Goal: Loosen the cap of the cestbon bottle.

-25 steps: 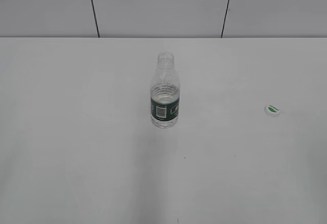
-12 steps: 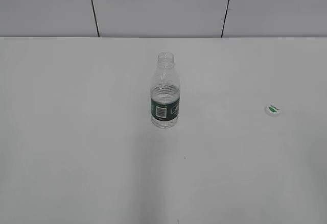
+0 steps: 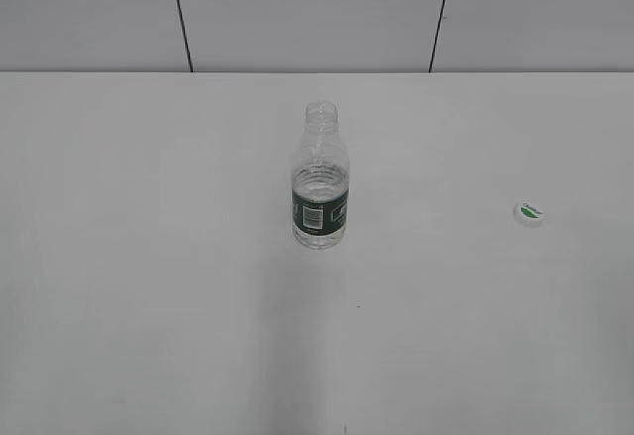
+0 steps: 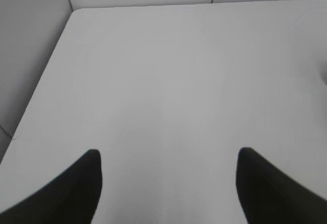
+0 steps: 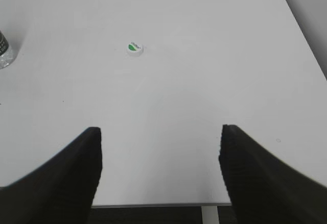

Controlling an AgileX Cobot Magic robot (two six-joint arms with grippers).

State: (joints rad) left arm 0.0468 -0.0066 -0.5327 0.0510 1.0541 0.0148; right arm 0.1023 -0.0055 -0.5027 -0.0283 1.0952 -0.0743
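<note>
1. Standing uncapped mid-table was the cestbon bottle (image 3: 320, 189); the cap (image 3: 530, 212) lay well apart.
2. Your left gripper (image 4: 168, 170) and right gripper (image 5: 159, 150) gaped wide, empty.
3. You kept clear of that light bottle.

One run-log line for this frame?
cap: off, on table | cestbon bottle: upright, open | left gripper: open | right gripper: open

This looks like a bare lab or test room rather than a home, though little of it shows. A plain white table (image 3: 149, 306) fills the view, backed by a grey panelled wall (image 3: 307, 14) with dark vertical seams.
</note>
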